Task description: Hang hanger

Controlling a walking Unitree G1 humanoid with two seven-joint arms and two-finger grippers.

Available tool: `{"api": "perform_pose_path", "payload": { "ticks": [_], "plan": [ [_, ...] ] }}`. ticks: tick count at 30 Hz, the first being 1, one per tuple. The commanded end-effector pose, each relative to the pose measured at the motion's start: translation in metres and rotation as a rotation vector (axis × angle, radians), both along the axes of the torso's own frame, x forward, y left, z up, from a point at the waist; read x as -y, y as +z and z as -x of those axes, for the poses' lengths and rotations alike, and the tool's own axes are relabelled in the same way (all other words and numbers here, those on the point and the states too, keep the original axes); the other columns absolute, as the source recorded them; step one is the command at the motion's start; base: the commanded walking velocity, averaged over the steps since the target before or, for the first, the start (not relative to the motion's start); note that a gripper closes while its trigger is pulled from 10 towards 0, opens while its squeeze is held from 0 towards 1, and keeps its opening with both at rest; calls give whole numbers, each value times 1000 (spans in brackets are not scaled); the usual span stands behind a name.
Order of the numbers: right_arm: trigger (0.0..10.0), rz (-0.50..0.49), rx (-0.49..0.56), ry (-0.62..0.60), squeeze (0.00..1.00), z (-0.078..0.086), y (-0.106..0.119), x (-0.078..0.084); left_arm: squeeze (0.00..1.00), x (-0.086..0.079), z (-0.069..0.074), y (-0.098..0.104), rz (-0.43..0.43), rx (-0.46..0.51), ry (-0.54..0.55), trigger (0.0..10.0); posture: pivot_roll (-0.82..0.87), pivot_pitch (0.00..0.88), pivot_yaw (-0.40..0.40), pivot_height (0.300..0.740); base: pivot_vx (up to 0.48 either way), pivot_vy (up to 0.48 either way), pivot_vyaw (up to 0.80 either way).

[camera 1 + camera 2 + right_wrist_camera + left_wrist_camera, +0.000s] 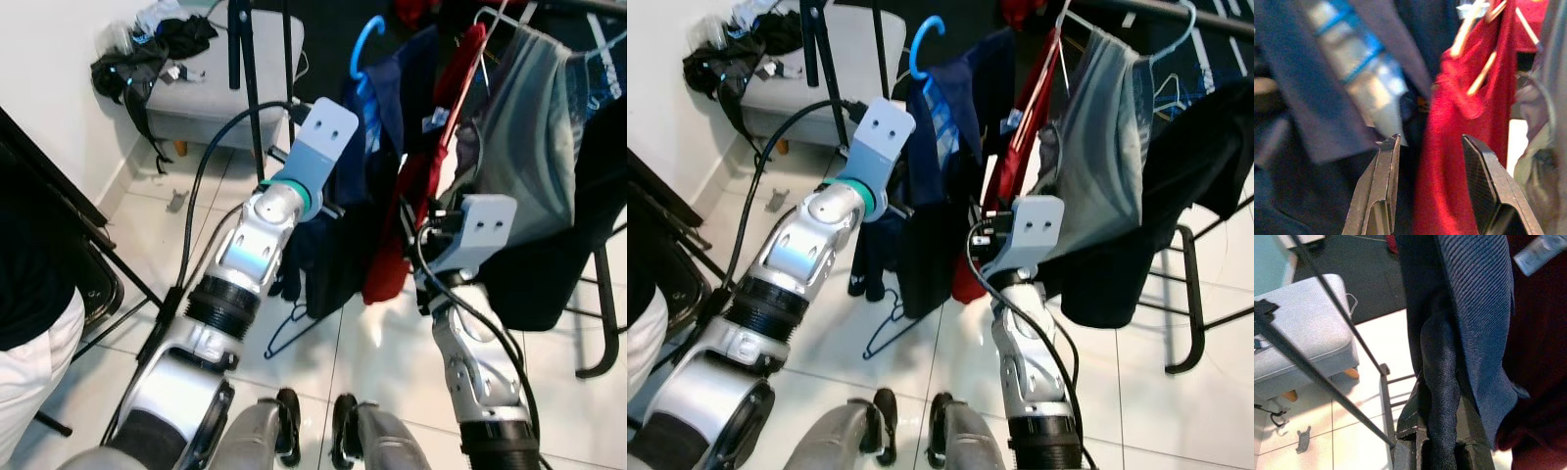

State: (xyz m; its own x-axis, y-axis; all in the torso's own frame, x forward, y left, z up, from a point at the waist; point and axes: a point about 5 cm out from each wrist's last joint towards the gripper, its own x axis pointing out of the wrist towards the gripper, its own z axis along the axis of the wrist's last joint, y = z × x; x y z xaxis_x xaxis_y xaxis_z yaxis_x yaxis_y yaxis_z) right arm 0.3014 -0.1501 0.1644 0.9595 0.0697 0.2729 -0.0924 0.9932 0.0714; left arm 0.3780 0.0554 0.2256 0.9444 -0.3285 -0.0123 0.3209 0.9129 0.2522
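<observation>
A blue hanger carries a navy garment, and its hook is up in front of the crowded clothes rail. My left gripper is shut on a fold of the navy garment low down. My right gripper is open, its two fingers apart just before a red garment that hangs on a pale hanger. Beside the red one hang a grey garment and a black one.
A black wire hanger lies on the white tile floor below the clothes. A grey ottoman with dark clothes on it stands at the back left, behind black stand poles. A black chair frame is on the right and a person's leg on the left.
</observation>
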Motion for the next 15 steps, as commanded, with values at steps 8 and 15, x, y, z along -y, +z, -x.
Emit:
{"api": "perform_pose_path", "payload": {
  "ticks": [8,15],
  "plan": [
    [10000,64,66,35,0,2,11,-14,0,-41,48,-24,110,75,82,10000,-79,83,125,740,0,0,0],
    [10000,62,65,56,0,3,8,-24,0,-53,66,-40,81,59,88,10000,-64,49,116,740,0,0,0]
  ]
}}
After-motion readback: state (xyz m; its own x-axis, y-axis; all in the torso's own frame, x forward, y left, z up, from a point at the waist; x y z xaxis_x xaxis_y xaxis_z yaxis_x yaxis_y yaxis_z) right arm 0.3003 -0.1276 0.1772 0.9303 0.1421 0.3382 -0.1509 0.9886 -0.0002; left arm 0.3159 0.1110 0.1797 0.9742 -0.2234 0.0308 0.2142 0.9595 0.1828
